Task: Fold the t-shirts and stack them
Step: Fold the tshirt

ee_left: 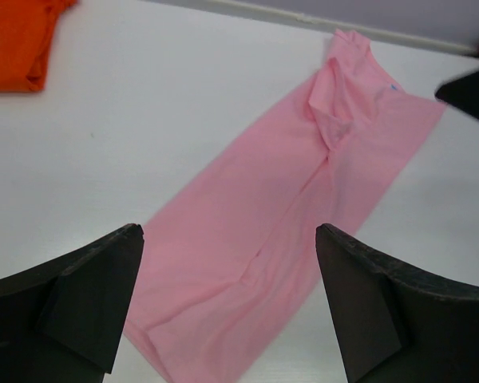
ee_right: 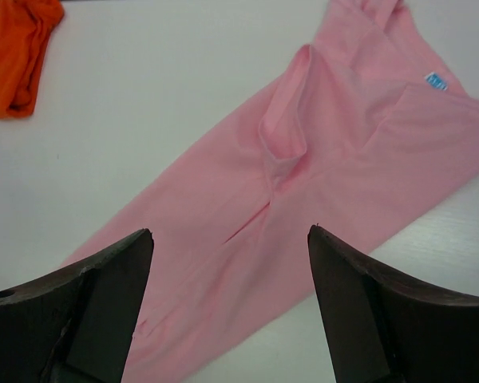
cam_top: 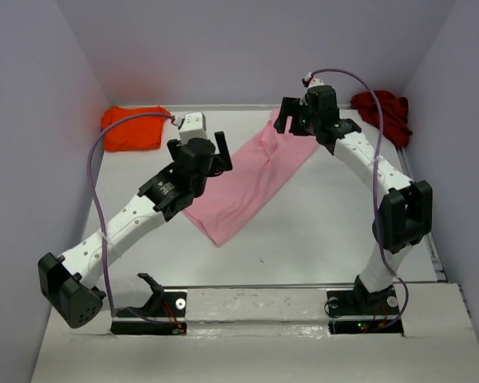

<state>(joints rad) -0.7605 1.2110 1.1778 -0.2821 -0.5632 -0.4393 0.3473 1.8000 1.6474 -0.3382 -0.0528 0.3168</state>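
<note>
White desk (cam_top: 343, 231), pale walls on three sides. Light pink cloth t-shirt (cam_top: 251, 179) is the largest item: folded lengthwise into a long narrow strip, lying flat and diagonal from mid-desk toward the far edge. One sleeve is tucked over the top and puckered, and a small blue label (ee_right: 437, 80) shows at the far end. Bright orange cloth t-shirt (cam_top: 133, 128): compact bundle in the far left corner. Dark red cloth t-shirt (cam_top: 387, 112): crumpled heap in the far right corner. Left gripper (ee_left: 227, 231): over the strip's near half, jaws wide apart, nothing held. Right gripper (ee_right: 230, 233): over the far end, jaws apart, nothing held.
</note>
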